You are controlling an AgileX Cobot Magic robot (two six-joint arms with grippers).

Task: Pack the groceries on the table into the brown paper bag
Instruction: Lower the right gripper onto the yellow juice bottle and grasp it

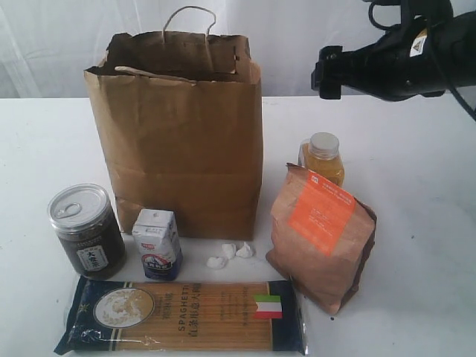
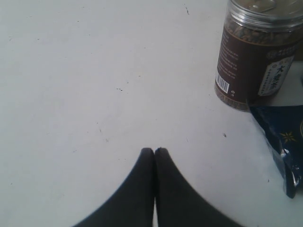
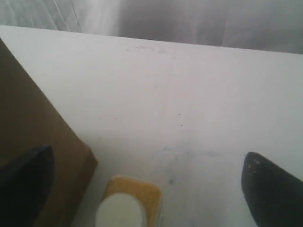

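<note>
The brown paper bag [image 1: 178, 141] stands open at mid-table. In front of it lie the dark jar with a silver lid [image 1: 85, 230], the white-blue carton [image 1: 158, 244], the spaghetti pack [image 1: 182, 316] and the orange-labelled pouch [image 1: 321, 234]. The yellow bottle [image 1: 323, 158] stands behind the pouch. No gold-lidded jar shows. My right gripper [image 1: 327, 72] hovers high above the bottle; it is open [image 3: 147, 157], with the bottle [image 3: 128, 205] and the bag's side [image 3: 33, 123] below. My left gripper [image 2: 154, 150] is shut and empty over bare table [image 2: 94, 94], short of the jar [image 2: 258, 56] and the spaghetti's corner [image 2: 284, 151].
Three small white lumps [image 1: 230, 254] lie on the table [image 1: 416, 223] just in front of the bag. A pale curtain hangs behind the table's far edge. The bag's cord handle [image 1: 190, 16] sticks up above its rim.
</note>
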